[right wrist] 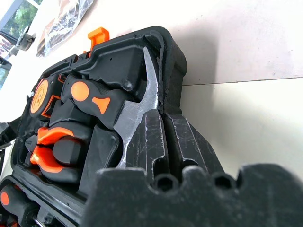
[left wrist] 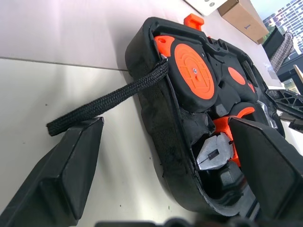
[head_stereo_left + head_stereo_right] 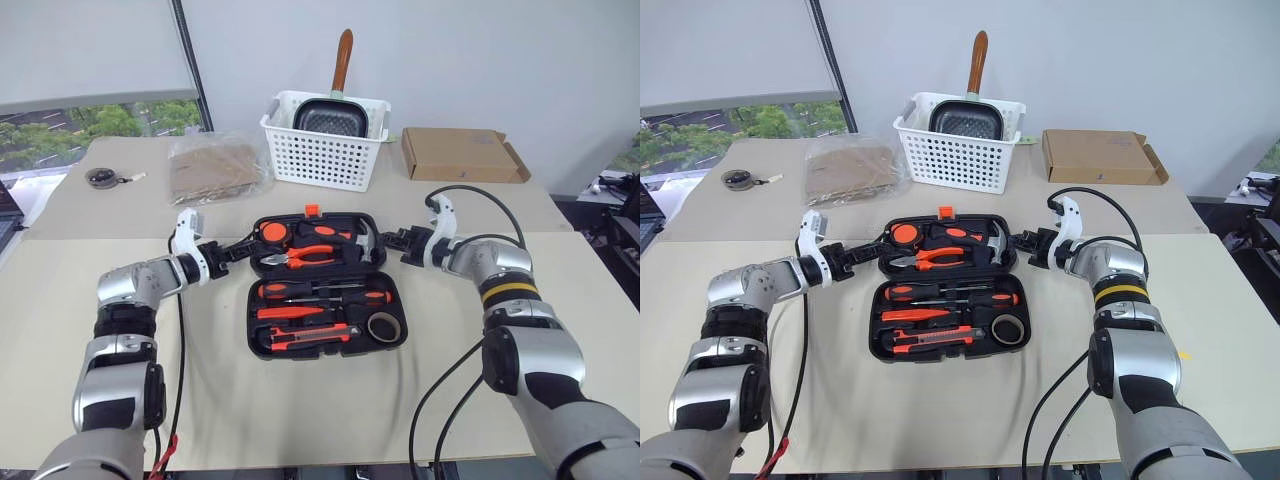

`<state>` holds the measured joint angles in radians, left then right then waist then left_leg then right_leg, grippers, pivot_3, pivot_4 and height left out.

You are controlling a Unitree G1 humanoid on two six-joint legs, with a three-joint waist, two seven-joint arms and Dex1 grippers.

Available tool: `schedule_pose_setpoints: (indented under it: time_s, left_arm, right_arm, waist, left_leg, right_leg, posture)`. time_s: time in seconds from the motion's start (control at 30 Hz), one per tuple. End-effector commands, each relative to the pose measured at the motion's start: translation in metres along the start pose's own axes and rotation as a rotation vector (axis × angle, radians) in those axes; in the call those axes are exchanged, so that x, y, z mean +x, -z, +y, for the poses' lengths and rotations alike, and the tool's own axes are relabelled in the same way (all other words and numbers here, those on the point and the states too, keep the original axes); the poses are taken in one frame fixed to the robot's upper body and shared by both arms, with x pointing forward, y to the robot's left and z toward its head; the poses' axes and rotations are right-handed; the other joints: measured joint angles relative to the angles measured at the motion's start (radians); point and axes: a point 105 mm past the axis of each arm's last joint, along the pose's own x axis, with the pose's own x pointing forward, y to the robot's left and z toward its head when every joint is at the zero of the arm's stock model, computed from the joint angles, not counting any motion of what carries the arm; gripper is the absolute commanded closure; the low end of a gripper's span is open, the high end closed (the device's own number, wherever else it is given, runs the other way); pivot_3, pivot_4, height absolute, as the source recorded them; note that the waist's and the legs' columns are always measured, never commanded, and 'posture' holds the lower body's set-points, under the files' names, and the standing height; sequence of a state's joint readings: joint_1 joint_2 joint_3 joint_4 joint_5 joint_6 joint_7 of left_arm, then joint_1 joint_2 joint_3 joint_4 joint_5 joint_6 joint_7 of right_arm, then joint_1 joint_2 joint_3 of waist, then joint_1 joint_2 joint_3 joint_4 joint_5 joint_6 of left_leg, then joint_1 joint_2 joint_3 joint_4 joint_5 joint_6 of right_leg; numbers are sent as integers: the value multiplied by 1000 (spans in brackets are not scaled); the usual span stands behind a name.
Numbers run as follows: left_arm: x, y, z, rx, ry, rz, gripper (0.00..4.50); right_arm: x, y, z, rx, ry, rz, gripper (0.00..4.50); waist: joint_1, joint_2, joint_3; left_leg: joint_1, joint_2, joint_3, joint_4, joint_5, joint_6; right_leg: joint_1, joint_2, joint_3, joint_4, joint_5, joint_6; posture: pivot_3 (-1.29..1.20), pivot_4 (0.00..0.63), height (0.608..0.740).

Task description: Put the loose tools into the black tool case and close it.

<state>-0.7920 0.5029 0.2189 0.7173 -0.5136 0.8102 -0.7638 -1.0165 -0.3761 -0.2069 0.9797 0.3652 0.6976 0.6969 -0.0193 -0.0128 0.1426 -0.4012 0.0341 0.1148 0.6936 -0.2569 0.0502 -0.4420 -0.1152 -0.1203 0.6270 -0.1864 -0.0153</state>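
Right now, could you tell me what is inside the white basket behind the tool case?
The white slotted basket holds a dark square pan, its brown handle sticking up. The basket's wall hides whatever lies under the pan.

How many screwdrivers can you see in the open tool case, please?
3, all in the near half of the tool case: two black-and-orange screwdrivers at the back, and a slim orange-red screwdriver just in front.
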Motion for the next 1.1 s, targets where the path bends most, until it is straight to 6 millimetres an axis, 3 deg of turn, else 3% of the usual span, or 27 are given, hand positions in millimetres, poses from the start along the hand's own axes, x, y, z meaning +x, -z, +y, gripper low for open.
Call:
schedule_pose_setpoints:
  time_s: [0.03, 0.3, 0.33, 0.6, 0.83, 0.97, 1.1]
  left_arm:
    - [3, -17, -9, 54, 23, -44, 1504]
    - [9, -16, -9, 67, 28, -38, 4302]
    - [9, -15, -10, 70, 31, -33, 4436]
    - [11, -14, -11, 98, 49, -34, 4436]
    - [2, -49, -22, 247, 92, -205, 4436]
    - [2, -62, -24, 418, 44, -254, 4436]
    - [3, -80, -38, 548, 48, -337, 4436]
  right_arm:
    - [-2, -18, 7, -38, -20, -56, 4500]
    - [-2, -18, 7, -44, -18, -57, 4500]
    - [-2, -18, 7, -44, -17, -57, 4500]
    - [-4, -24, 9, -74, -28, -86, 4500]
    - [-11, -44, 31, -184, -161, -205, 4500]
    - [-13, -50, 39, -247, -202, -244, 4500]
    - [-14, -57, 49, -343, -231, -283, 4500]
  waist:
    - [0, 0, 0]
    - [0, 0, 0]
    - [1, 0, 0]
    - [1, 0, 0]
    - [0, 0, 0]
    - [-1, 0, 0]
    - [0, 0, 0]
  left_leg:
    - [0, 0, 0, 0, 0, 0]
    - [0, 0, 0, 0, 0, 0]
    - [0, 0, 0, 0, 0, 0]
    - [1, 0, 0, 0, 0, 0]
    - [0, 0, 0, 0, 0, 0]
    - [-3, 0, 0, 0, 0, -1]
    - [-6, 0, 1, 0, 1, -1]
  right_leg:
    - [0, 0, 0, 0, 0, 0]
    - [0, 0, 0, 0, 0, 0]
    - [0, 0, 0, 0, 0, 0]
    - [0, 0, 0, 0, 0, 0]
    - [-1, 0, 0, 0, 0, 0]
    - [-5, 0, 0, 1, 1, -1]
    - [-8, 0, 0, 1, 2, -2]
  posture:
    - [0, 150, 700]
    - [0, 150, 700]
    - [0, 150, 700]
    - [0, 150, 700]
    - [0, 150, 700]
    - [0, 150, 700]
    - [0, 150, 700]
